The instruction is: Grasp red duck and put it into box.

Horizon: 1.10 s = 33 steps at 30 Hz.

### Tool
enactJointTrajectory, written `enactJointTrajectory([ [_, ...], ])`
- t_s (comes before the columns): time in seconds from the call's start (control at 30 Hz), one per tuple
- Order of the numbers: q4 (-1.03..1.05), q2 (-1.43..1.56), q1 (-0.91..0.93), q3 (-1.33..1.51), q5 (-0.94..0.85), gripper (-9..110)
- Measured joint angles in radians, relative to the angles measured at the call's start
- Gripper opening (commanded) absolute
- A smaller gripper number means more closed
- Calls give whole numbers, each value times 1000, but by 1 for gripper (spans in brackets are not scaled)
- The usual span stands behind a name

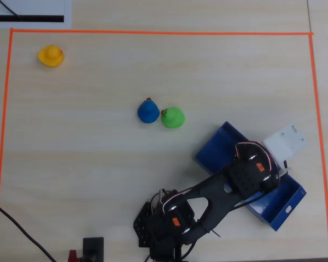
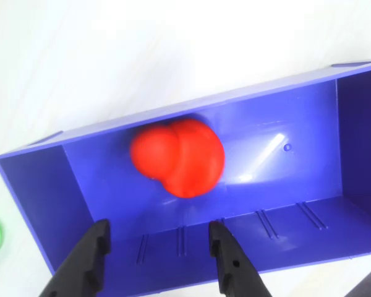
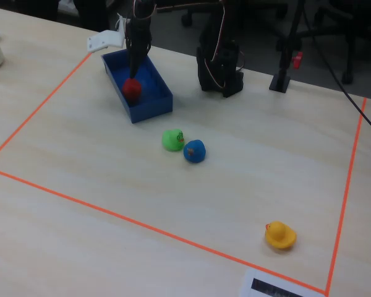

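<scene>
The red duck (image 2: 179, 158) is inside the box (image 2: 37, 198), slightly blurred in the wrist view. It also shows in the fixed view (image 3: 132, 89), low in the blue box (image 3: 151, 104). My gripper (image 2: 157, 226) is open above the box with the duck just beyond the fingertips, touching neither finger. In the fixed view the gripper (image 3: 135, 69) points straight down over the duck. In the overhead view the arm covers the duck and the middle of the box (image 1: 213, 148).
A blue duck (image 1: 147, 112) and a green duck (image 1: 173, 117) sit side by side left of the box. A yellow duck (image 1: 51, 55) is at the far left corner. A white plastic piece (image 1: 285, 141) is mounted on my gripper. Orange tape (image 1: 153, 32) frames the table.
</scene>
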Motion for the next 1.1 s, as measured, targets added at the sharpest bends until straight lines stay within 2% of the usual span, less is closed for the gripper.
enactJointTrajectory([
  [0.1, 0, 21, -5, 0, 0, 14],
  [0.2, 0, 58, -38, 0, 12, 1],
  [0.3, 26, 129, -130, 0, 55, 0],
  [0.4, 66, 239, -296, 0, 135, 1],
  [0.53, 66, 428, -618, 63, 218, 1],
  [0.7, 23, 698, -950, 324, 163, 0],
  [0.87, -31, 943, -983, 676, 57, 0],
  [1.1, 112, 1252, -1111, 1005, 49, 0],
])
